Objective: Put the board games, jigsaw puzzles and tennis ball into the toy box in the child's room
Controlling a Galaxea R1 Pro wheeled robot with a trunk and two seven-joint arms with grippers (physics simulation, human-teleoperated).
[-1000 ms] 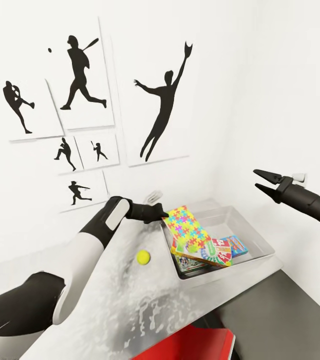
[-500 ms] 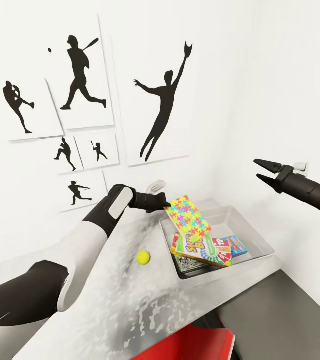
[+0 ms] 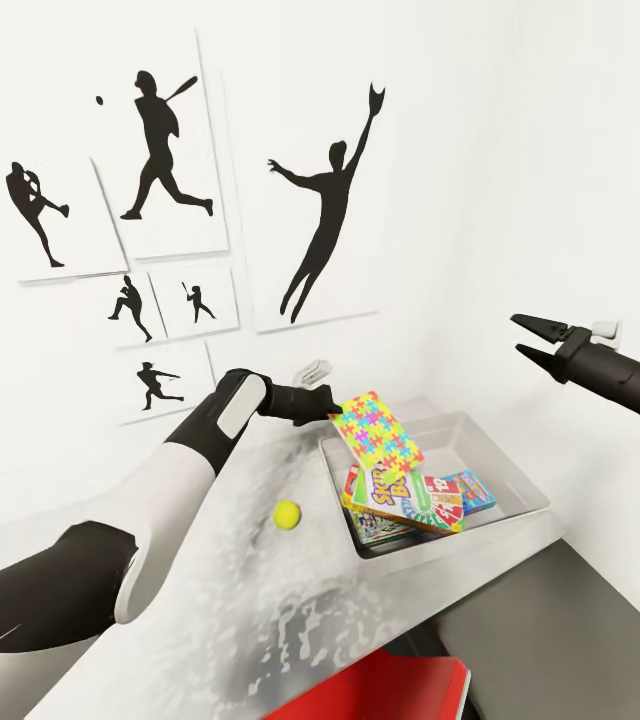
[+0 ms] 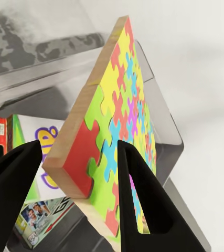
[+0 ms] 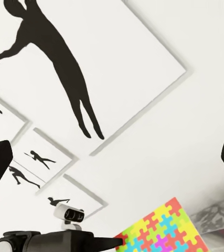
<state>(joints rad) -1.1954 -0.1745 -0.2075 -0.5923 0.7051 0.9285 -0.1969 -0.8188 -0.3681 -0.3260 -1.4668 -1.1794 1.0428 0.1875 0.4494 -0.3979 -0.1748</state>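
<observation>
My left gripper [image 3: 336, 409] is shut on a corner of a multicoloured jigsaw puzzle [image 3: 376, 432], which it holds tilted on edge above the far-left part of the toy box [image 3: 505, 460]. In the left wrist view the puzzle [image 4: 117, 131] stands between the two black fingers [image 4: 143, 199], over the toy box's wall [image 4: 43, 79]. Inside the box lie a Skip-Bo board game [image 3: 402, 497] and other printed game boxes [image 3: 468, 490]. The tennis ball [image 3: 285, 514] rests on the table [image 3: 230, 610], left of the box. My right gripper [image 3: 526, 336] hangs open in the air, high and to the right of the box.
Black baseball-player silhouette pictures [image 3: 325, 220] cover the white wall behind the table. A lower dark grey cabinet [image 3: 560, 620] adjoins the table on the right. A red object [image 3: 390, 690] shows at the bottom edge. The wall corner stands close behind the toy box.
My left gripper has lifted the jigsaw puzzle a little and tipped it more upright over the box. The right gripper has risen slightly. In the last half second almost nothing moved.
</observation>
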